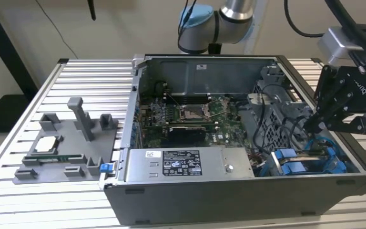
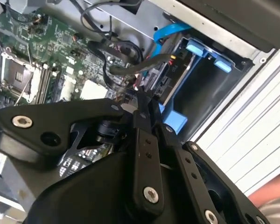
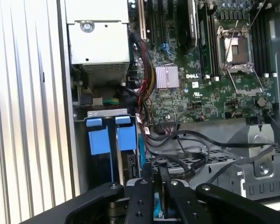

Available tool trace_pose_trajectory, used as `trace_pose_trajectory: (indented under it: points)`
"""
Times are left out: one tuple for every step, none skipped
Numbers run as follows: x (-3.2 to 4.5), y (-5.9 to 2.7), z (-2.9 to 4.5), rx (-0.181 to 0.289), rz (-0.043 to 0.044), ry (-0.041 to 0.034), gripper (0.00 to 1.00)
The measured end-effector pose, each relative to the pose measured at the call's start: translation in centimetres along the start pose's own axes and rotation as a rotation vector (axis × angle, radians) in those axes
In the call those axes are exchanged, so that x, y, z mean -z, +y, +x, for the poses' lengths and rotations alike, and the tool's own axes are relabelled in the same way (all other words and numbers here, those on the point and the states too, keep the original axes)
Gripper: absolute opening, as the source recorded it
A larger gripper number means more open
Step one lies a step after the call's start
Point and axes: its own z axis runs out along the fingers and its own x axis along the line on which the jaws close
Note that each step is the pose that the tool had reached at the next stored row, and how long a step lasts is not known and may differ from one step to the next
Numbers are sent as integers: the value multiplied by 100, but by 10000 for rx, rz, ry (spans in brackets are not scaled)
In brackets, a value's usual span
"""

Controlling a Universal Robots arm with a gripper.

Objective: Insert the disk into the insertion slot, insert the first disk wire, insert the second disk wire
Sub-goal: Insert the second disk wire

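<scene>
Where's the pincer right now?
In the exterior view, the pincer is at the open computer case's right end, tips among the black cables just above the blue-tabbed insertion slot.

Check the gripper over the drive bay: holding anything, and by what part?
Cannot be told. The gripper has its fingers close together above the black wires beside the disk in the insertion slot, but nothing shows clearly between the tips.

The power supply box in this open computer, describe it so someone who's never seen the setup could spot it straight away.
Start at the open computer case on the slatted metal table. Along its front wall in the exterior view, below the green motherboard, lies the power supply box. It is the long plain grey block with a white-and-black label on top, unlike the blue-tabbed drive bay at its right in that view.
</scene>
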Motion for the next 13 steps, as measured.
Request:
trace_pose_trajectory:
  points:
    - [-5,9,13,-5,-17,24,0]
    - [-11,19,23,-12,-50,45,0]
    - [-17,32,30,-20,-90,62,0]
    - [-27,39,34,-27,-120,71,0]
    - [-46,37,37,-25,-123,70,0]
    - [-64,37,40,-25,-124,70,0]
    - [-82,37,43,-25,-124,70,0]
    - [-100,36,47,-26,-124,70,0]
    - [-118,35,50,-26,-124,70,0]
    - [-135,34,55,-26,-124,70,0]
    - [-153,31,62,-26,-124,69,0]
    - [-170,29,68,-24,-124,71,0]
    - [-187,28,75,-18,-125,72,0]
